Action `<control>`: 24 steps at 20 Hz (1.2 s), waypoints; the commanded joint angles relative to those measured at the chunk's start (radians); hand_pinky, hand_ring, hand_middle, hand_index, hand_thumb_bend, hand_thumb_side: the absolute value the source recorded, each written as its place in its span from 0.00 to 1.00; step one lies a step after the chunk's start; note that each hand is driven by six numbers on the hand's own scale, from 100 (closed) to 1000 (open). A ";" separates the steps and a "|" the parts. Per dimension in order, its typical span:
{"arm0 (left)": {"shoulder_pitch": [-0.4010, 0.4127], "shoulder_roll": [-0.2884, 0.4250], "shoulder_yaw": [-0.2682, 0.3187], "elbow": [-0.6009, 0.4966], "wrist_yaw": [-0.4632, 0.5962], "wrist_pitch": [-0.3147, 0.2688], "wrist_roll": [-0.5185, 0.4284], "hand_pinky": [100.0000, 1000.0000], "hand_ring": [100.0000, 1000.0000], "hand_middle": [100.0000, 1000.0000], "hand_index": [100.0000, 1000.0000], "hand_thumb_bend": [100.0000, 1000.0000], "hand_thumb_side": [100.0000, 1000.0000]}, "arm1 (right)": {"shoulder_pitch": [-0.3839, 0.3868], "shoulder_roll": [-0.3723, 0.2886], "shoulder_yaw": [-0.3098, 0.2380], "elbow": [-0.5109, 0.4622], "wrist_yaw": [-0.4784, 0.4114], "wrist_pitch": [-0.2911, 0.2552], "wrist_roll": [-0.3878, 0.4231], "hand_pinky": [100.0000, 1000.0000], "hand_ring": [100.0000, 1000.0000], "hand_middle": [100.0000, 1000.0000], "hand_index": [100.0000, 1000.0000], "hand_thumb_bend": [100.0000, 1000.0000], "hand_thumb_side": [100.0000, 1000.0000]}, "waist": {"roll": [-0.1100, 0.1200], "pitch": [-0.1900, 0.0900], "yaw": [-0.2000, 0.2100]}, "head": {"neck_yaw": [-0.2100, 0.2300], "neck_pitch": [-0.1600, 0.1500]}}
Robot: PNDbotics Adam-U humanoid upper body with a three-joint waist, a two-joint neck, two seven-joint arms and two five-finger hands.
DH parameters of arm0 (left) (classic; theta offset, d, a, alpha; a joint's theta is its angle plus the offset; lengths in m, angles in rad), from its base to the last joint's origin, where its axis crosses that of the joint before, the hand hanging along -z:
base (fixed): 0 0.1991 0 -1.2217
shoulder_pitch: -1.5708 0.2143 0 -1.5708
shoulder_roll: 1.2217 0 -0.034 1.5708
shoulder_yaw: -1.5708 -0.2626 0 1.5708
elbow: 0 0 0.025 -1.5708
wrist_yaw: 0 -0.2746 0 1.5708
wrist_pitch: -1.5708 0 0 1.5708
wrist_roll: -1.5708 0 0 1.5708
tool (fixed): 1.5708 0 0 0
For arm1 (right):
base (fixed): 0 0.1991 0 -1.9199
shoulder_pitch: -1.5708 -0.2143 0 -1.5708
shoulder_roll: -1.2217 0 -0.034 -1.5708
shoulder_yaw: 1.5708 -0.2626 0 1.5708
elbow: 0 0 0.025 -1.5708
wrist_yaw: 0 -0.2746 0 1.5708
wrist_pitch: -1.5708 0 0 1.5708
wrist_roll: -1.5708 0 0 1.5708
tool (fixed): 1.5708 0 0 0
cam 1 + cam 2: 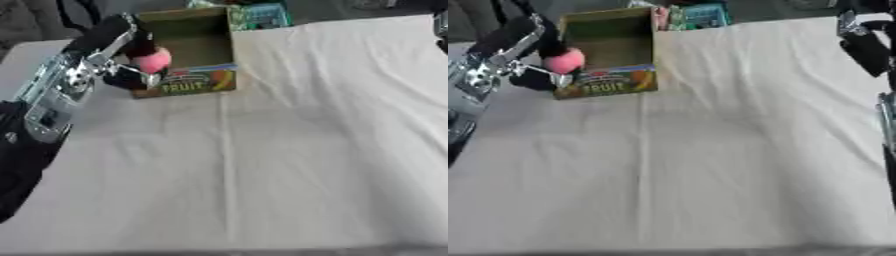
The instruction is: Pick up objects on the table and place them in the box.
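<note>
in the left eye view, the left hand (131,62) comes in from the left side on a black and silver arm and sits at the left wall of the box (188,45). its fingers are curled round a pink object (154,60), which is held at the box's left edge, just above the front corner, about level with the rim. the box is open at the top, stands near the far left of the surface (289,150) and shows the word "fruit" on its front panel. the surface is covered with a white cloth with soft creases. behind the box, touching or just beside its far right corner, stands a teal basket (262,15).

in the right eye view, the pink object (563,61) sits against the box's left wall, with the dark fingers (535,77) of the left hand below and beside it. the right hand (866,45) shows at the upper right edge, well apart from the box; i cannot tell whether its fingers are apart or together.
</note>
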 commanded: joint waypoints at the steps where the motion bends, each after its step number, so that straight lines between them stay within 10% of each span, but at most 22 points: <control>1: -0.070 -0.013 0.045 0.125 -0.033 0.025 0.066 0.40 0.29 0.25 0.34 0.22 0.00 | -0.014 -0.010 0.000 -0.012 0.003 -0.003 0.004 0.69 0.86 0.66 0.88 0.00 0.44 | -0.004 -0.021 -0.007 | 0.002 0.004; 12: -0.230 -0.141 0.180 0.604 -0.191 0.037 0.349 0.43 0.33 0.29 0.39 0.24 0.00 | -0.032 0.014 0.030 0.004 -0.001 -0.013 0.034 0.69 0.86 0.66 0.88 0.00 0.45 | 0.002 -0.017 -0.096 | 0.044 -0.006; 16: -0.251 -0.155 0.214 0.675 -0.217 0.049 0.454 0.51 0.52 0.51 0.61 0.48 0.01 | -0.038 0.018 0.036 0.009 -0.004 -0.016 0.041 0.69 0.86 0.66 0.88 0.00 0.45 | 0.005 -0.010 -0.127 | 0.055 -0.009; 19: -0.256 -0.155 0.221 0.685 -0.210 0.048 0.510 0.59 0.66 0.69 0.76 0.94 0.32 | -0.040 0.018 0.035 0.012 -0.006 -0.017 0.041 0.69 0.86 0.66 0.88 0.00 0.45 | 0.005 -0.007 -0.136 | 0.057 -0.010; 24: -0.249 -0.152 0.222 0.640 -0.165 0.031 0.573 0.60 0.68 0.72 0.78 1.00 0.40 | -0.040 0.016 0.032 0.011 -0.007 -0.017 0.039 0.69 0.86 0.66 0.88 0.00 0.45 | 0.008 -0.003 -0.130 | 0.053 -0.013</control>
